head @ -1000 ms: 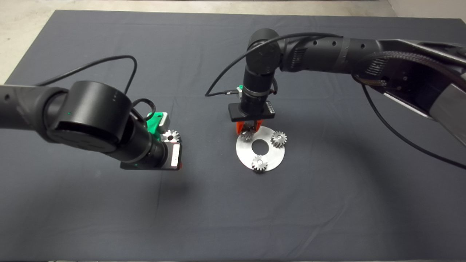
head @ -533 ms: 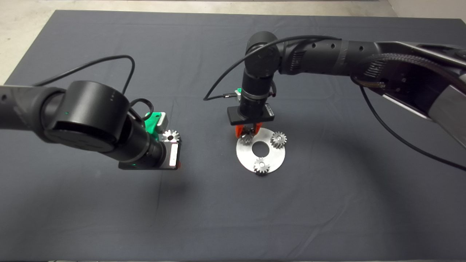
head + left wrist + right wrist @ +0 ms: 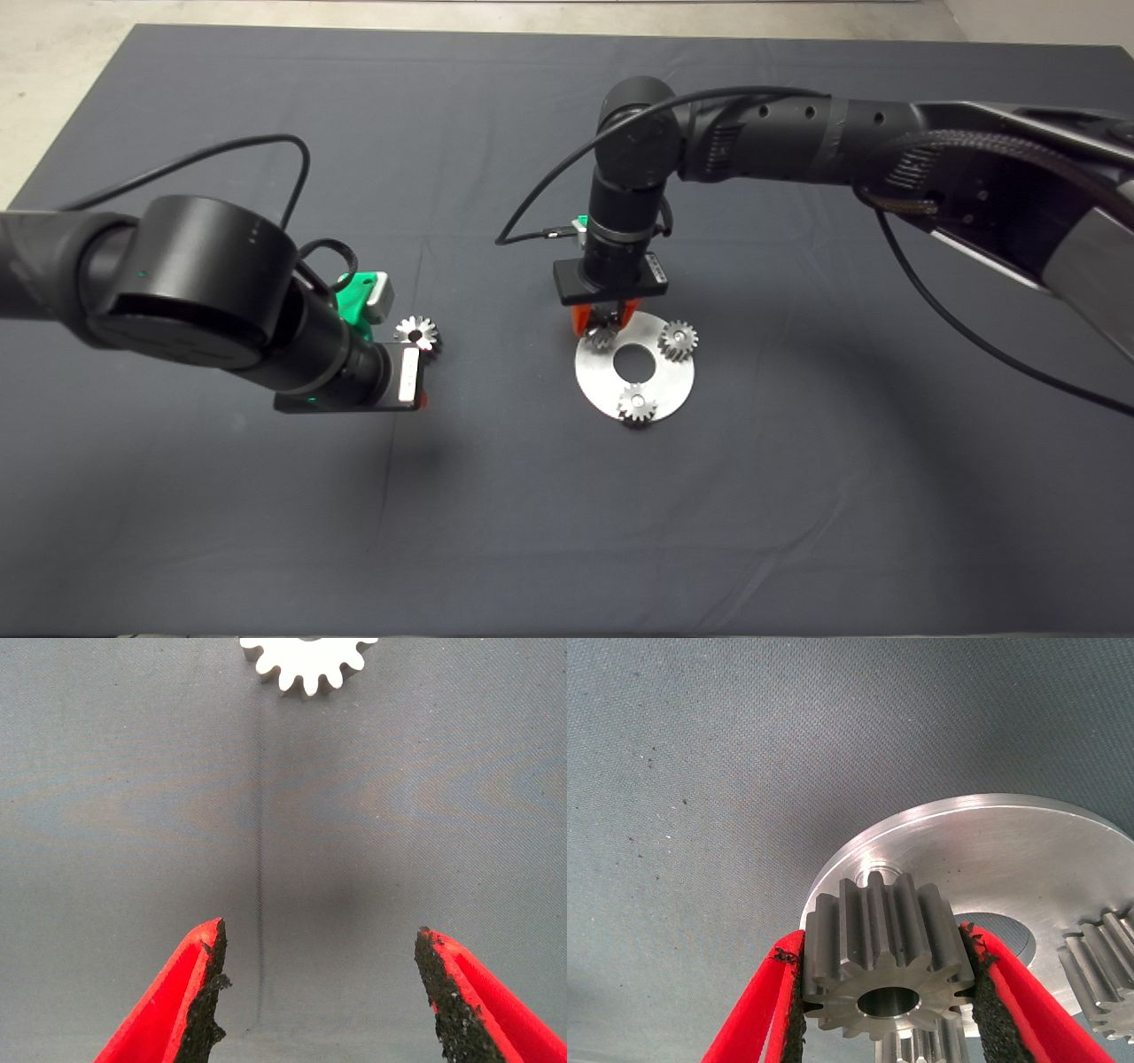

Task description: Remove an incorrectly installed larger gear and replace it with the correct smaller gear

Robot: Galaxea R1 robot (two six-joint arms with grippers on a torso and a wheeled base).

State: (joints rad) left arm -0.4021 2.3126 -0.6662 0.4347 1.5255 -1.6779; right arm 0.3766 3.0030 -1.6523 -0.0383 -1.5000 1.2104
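My right gripper (image 3: 603, 324) is shut on the smaller gear (image 3: 881, 970), a dark grey spur gear pinched between both pads. It holds the gear at the far-left part of the round silver plate (image 3: 651, 383), right over a small hole (image 3: 879, 877) in it; I cannot tell whether gear and plate touch. The larger gear (image 3: 416, 332), bright silver, lies flat on the mat, free of any grip. My left gripper (image 3: 319, 992) is open and empty above bare mat, a short way back from the larger gear (image 3: 308, 660).
Two other small gears (image 3: 679, 339) (image 3: 636, 403) stand on the plate around its large centre hole (image 3: 633, 358). The left arm's wrist (image 3: 266, 328) hangs over the mat left of the larger gear. The right arm reaches in from the right edge.
The left arm has drawn back to the left and away from the larger gear, which now lies fully uncovered. The right gripper with the smaller gear has hardly shifted.
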